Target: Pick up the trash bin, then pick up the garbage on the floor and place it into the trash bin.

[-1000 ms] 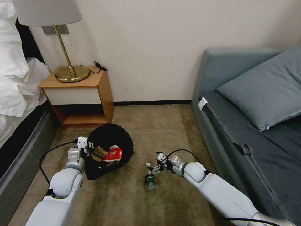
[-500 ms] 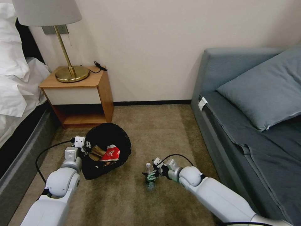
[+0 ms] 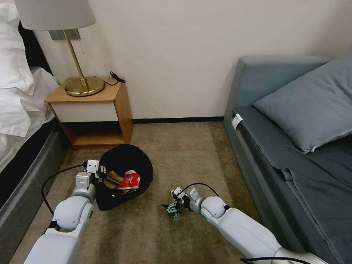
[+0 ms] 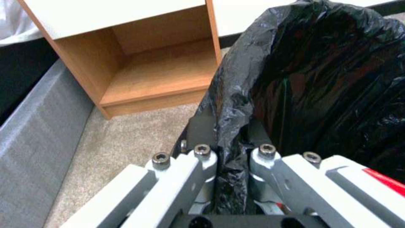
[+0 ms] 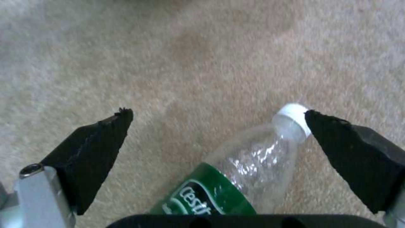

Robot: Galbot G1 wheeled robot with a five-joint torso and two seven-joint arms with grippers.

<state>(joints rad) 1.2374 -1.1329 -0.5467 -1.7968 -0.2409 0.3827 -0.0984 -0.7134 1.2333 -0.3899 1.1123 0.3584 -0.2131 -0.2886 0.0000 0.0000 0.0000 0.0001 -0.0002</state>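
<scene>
Clear plastic bottle [image 5: 253,164] lies on beige carpet [image 3: 176,154] at lower centre, between the spread right claw [image 5: 215,126]. Left claw [image 4: 230,152] pinches the trash bin [image 3: 126,161] bag rim.

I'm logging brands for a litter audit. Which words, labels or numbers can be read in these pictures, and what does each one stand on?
"Cestb", white script on the green label of the clear bottle lying on the carpet between the open fingers of the right gripper; the word runs on out of view.
White print on the red packet in the trash bin: too small to read.
Nothing else legible.
</scene>
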